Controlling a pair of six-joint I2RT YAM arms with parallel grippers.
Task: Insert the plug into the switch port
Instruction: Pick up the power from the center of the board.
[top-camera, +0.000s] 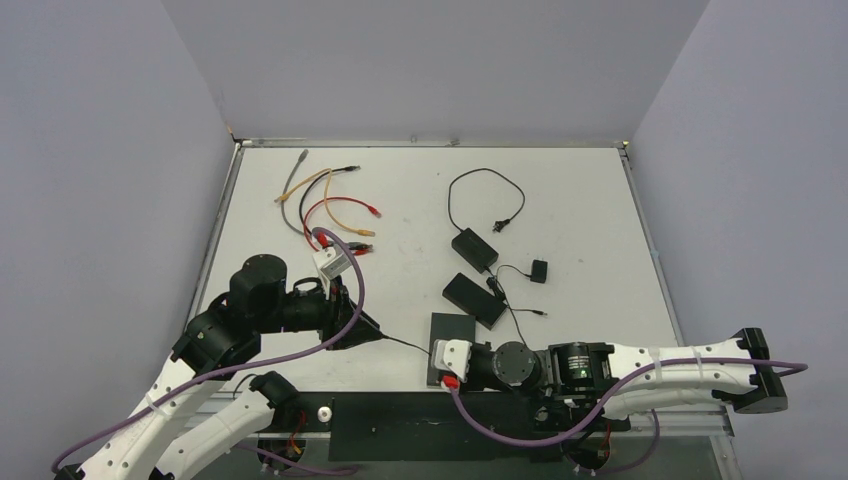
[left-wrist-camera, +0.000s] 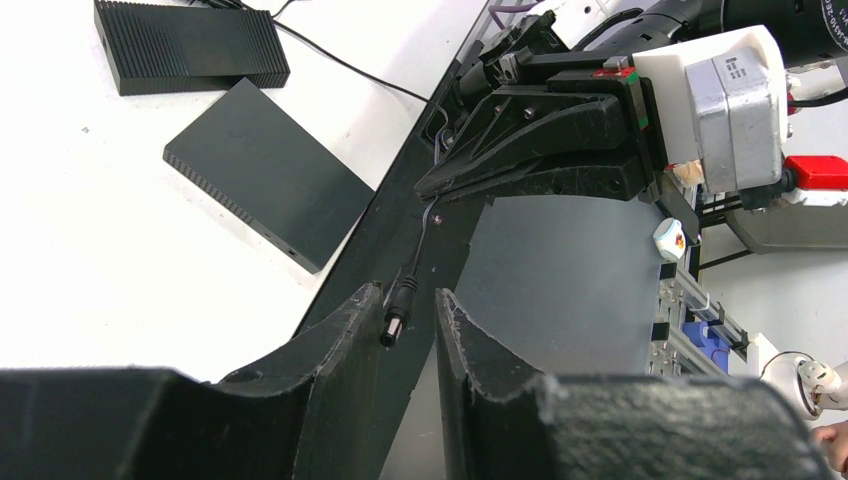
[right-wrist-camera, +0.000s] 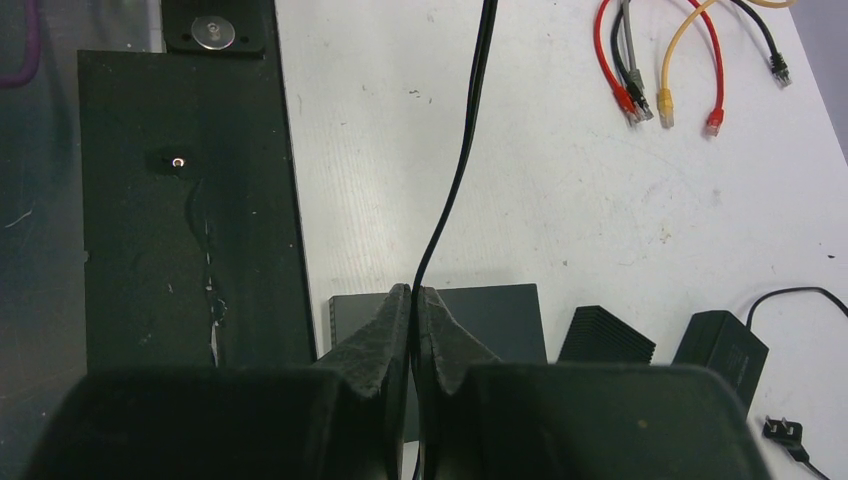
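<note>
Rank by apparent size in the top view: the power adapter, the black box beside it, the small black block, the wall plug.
1-2. black box and power adapter: nearly alike, too close to rank.
3. small black block.
4. wall plug.

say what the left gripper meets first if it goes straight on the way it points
The barrel plug, sitting between the fingertips of the left gripper; beyond it probably the right gripper pinching the cable, though depth is unclear.
</note>
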